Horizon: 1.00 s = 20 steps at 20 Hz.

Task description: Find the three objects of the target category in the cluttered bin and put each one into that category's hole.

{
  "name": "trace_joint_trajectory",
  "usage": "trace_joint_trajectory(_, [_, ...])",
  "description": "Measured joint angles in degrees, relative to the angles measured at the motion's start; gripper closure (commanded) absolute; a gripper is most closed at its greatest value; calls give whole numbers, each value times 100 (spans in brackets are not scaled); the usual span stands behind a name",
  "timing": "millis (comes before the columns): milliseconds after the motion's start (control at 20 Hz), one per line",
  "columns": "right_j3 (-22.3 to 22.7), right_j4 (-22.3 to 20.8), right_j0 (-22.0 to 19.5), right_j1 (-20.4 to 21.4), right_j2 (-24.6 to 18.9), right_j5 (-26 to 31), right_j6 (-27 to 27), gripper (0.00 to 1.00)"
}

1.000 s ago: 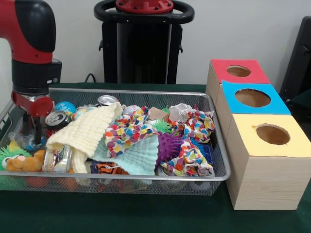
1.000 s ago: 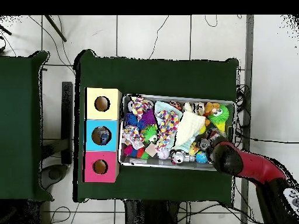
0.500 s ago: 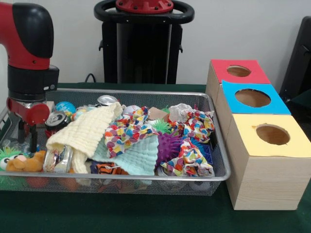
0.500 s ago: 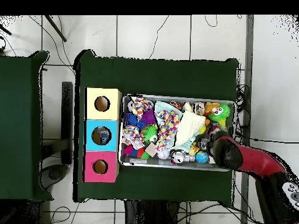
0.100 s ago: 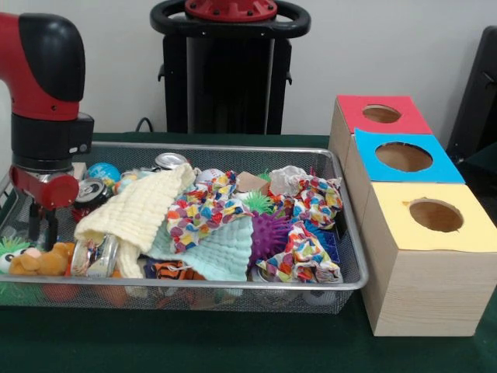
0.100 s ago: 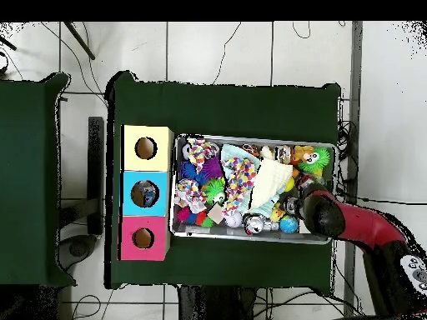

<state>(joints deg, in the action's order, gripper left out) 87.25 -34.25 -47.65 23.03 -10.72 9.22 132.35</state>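
The claw (image 5: 41,227) hung, prongs slightly apart and empty, inside the bin (image 5: 233,151) at its end farthest from the boxes (image 5: 429,233), evidently positioned to search the clutter there.

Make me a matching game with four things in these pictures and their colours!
Things:
1. spiky ball
2. nearest box top
3. middle box top
4. table

Colours:
A. blue
B. dark green
C. purple
D. yellow

Pairs: 1-C, 2-D, 3-A, 4-B
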Motion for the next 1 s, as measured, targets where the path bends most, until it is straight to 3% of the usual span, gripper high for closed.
trace_joint_trajectory(1000, [66,-40,227,192,157,53,0,100])
